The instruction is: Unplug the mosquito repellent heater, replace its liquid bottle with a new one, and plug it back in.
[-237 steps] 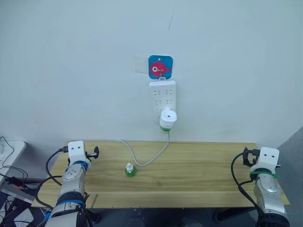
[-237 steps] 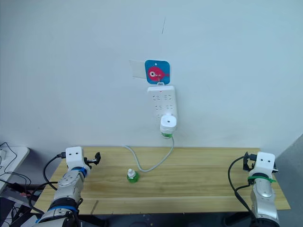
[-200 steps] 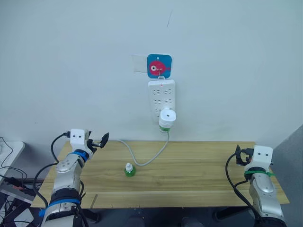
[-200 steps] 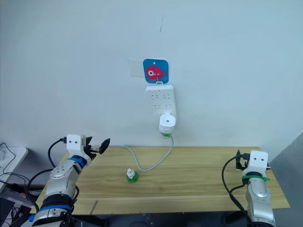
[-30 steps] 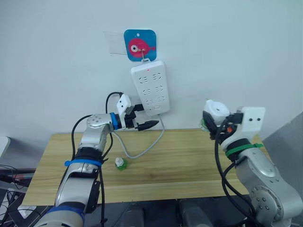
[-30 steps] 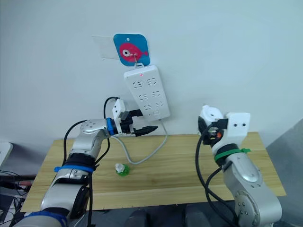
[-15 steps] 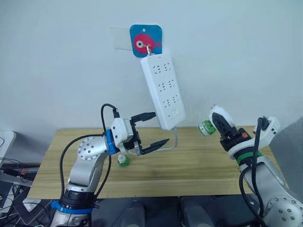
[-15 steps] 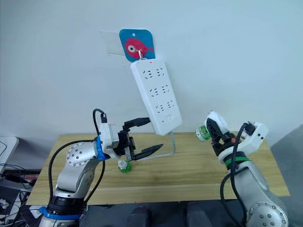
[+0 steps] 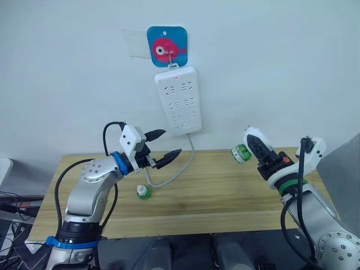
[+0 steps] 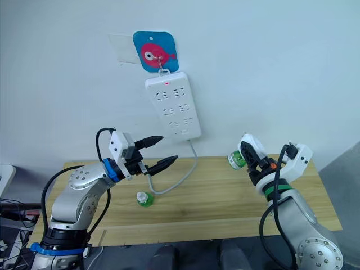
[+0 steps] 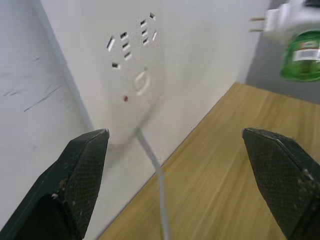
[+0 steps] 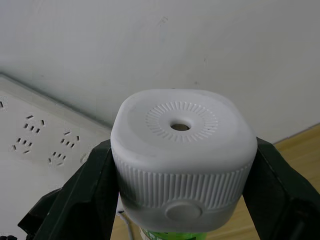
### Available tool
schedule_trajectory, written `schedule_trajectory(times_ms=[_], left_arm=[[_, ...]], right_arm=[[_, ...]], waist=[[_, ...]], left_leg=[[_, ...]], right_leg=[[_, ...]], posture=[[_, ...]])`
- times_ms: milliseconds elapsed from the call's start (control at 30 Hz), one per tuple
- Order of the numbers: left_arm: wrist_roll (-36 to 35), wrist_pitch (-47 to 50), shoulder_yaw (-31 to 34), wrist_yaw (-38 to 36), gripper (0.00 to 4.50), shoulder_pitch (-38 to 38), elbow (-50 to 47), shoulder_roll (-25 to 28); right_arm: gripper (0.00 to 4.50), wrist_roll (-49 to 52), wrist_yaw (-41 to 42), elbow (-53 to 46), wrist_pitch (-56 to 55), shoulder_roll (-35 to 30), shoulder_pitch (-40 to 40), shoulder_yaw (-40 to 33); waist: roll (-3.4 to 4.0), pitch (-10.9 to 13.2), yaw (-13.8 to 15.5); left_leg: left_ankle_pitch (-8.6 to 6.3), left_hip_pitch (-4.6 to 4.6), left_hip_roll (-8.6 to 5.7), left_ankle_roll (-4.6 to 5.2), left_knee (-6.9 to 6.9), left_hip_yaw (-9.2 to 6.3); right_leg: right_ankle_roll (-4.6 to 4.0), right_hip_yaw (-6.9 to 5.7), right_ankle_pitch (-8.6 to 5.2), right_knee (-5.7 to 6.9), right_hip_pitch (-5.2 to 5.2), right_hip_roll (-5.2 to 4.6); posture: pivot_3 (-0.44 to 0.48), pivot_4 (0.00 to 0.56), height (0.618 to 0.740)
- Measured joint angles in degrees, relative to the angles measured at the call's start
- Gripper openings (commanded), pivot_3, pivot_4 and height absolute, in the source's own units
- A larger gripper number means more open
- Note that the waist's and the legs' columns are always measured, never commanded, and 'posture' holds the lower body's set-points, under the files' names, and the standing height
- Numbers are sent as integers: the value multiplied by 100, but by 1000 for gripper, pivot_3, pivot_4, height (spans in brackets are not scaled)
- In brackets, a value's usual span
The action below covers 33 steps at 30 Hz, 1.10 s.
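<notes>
Right gripper clamps the heater (unplugged); left gripper spread below the power strip

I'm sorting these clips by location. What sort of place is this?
Probably an indoor lab or test room: a plain white wall with a power strip hung from a hook, a bare wooden table against it, and loose cables lying off to the table's side.

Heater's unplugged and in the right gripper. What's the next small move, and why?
Probably bring the open left gripper across to the green bottle hanging from the mosquito repellent heater. The right gripper is shut on the heater's white body, held in the air off the power strip, so the old bottle is exposed to be taken off. The new bottle waits on the table.
</notes>
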Motion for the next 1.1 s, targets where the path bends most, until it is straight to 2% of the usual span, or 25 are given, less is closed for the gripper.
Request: schedule_trajectory(times_ms=[100, 233, 367, 467, 600, 700, 1100], left_arm=[[86, -608, 158, -178, 4487, 562, -225, 232], [92, -1759, 27, -853, 4487, 910, -568, 285], [204, -2775, -636, -1468, 4487, 561, -359, -38], [442, -3543, -1081, -1720, 4487, -69, 450, -478], [635, -3973, -1321, -1668, 4487, -636, 1213, -952], [757, -4169, -1518, -1599, 4487, -794, 1443, -1206], [924, -4612, -1678, -1394, 4487, -1267, 2252, -1670]], right_arm=[[2936, -1, 3, 67, -178, -199, 11, 33], [2936, 56, -9, 101, -344, -358, 10, 173], [2936, 515, -152, 97, -610, -283, -14, 397], [2936, 1137, -319, 55, -971, -141, 57, 551], [2936, 1780, -606, -94, -1613, 175, 261, 697], [2936, 1980, -729, -226, -2075, 357, 335, 787], [2936, 1797, -502, -192, -2534, 250, 512, 1212]], waist=[[3, 3, -18], [3, 9, 75], [4, 13, 185], [2, 14, 194], [1, 14, 134], [1, 13, 92], [1, 12, 69]], left_leg=[[5, 1, 3, -11, -9, 7], [13, 0, 2, -25, -9, 8], [13, -3, -11, -24, -2, 6], [14, -2, -20, -22, 9, 7], [13, -6, -29, -21, 8, 5], [13, -6, -34, -21, 6, 1], [16, -4, -42, -23, 13, -24]], right_leg=[[-13, 5, 6, 0, -6, -2], [-14, 4, 5, -1, -6, -3], [1, 5, -1, -3, -3, -9], [8, 15, 4, -2, 3, -9], [-4, 19, 12, -4, 4, -15], [-4, 18, 12, -2, 4, -20], [-3, 3, 12, 3, 15, -23]], posture=[[140, 192, 740], [141, 189, 740], [136, 189, 740], [130, 188, 740], [100, 179, 740], [83, 176, 740], [86, 170, 740]])
